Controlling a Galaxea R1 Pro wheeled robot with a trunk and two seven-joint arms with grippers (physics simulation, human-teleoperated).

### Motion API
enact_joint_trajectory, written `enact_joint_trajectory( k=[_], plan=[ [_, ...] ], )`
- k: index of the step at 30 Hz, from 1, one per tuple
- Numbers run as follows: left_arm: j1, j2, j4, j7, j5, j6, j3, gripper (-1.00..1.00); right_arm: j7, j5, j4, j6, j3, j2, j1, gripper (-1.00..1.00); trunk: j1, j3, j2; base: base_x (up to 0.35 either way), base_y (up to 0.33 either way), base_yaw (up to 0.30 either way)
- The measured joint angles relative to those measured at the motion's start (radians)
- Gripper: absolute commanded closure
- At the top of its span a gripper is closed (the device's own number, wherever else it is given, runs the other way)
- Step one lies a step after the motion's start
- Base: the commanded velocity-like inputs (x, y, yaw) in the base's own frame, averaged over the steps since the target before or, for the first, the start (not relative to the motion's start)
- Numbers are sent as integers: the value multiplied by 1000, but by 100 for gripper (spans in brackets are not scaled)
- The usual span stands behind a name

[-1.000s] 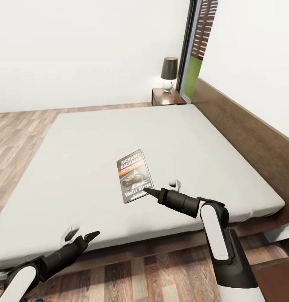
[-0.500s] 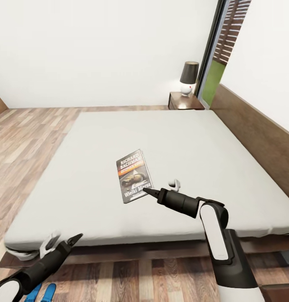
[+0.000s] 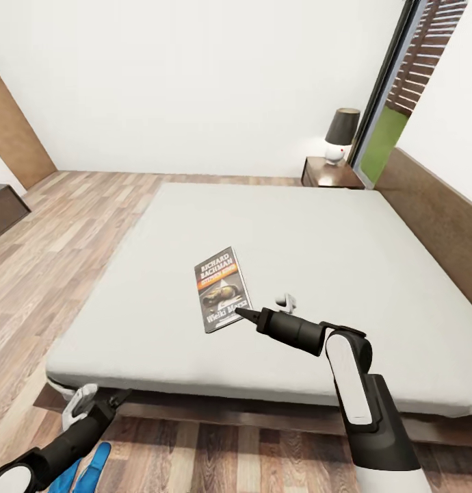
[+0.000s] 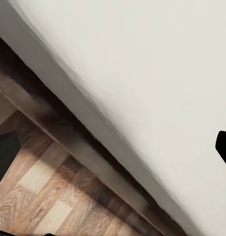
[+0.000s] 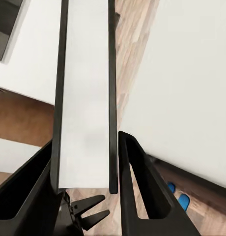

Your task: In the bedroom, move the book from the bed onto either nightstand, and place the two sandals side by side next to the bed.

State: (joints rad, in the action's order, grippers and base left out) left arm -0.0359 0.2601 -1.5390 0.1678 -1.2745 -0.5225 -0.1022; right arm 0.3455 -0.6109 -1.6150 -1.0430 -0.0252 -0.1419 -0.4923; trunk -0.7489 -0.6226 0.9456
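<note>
Book (image 3: 222, 289): dark cover, white title, orange band; held in the right gripper above the mattress of the bed (image 3: 318, 233). In the right wrist view the book (image 5: 86, 93) is seen edge-on, its pale page block bracketed by its two dark covers, a finger against each at the near end. Right gripper (image 3: 244, 314): met at the book's near right corner and clamped on it. Left gripper (image 3: 116, 397): held low before the bed's near edge, above the floor (image 3: 51, 253); whether its fingers are apart or together cannot be told. Sandals (image 3: 92, 465): bright blue, seen on the floor beside the left arm, close to the bed; also seen as blue spots (image 5: 178, 195) in the right wrist view. Nightstand (image 3: 332, 172): dark wood, set at the far corner of the bed beside the headboard, bearing a lamp (image 3: 340, 135) with black shade and white base. Window (image 3: 407, 89): tall, dark-framed, just beyond the nightstand.
</note>
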Motion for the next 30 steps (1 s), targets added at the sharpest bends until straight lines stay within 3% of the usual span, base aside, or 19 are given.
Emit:
enact_joint_trajectory(
  k=[6,17,30],
  plan=[
    [-2,-18,40,0,-1,8,-4,-100,-4,1,0,0,-1,0,0,100,23,22,-42,0,0,259],
    [-1,-31,142,0,1,97,5,-100,-6,1,0,0,-4,-1,0,100,65,63,-119,0,0,254],
    [3,-34,188,0,3,126,6,-100,-8,2,0,0,-45,-1,1,100,115,112,-210,0,0,234]
  ],
)
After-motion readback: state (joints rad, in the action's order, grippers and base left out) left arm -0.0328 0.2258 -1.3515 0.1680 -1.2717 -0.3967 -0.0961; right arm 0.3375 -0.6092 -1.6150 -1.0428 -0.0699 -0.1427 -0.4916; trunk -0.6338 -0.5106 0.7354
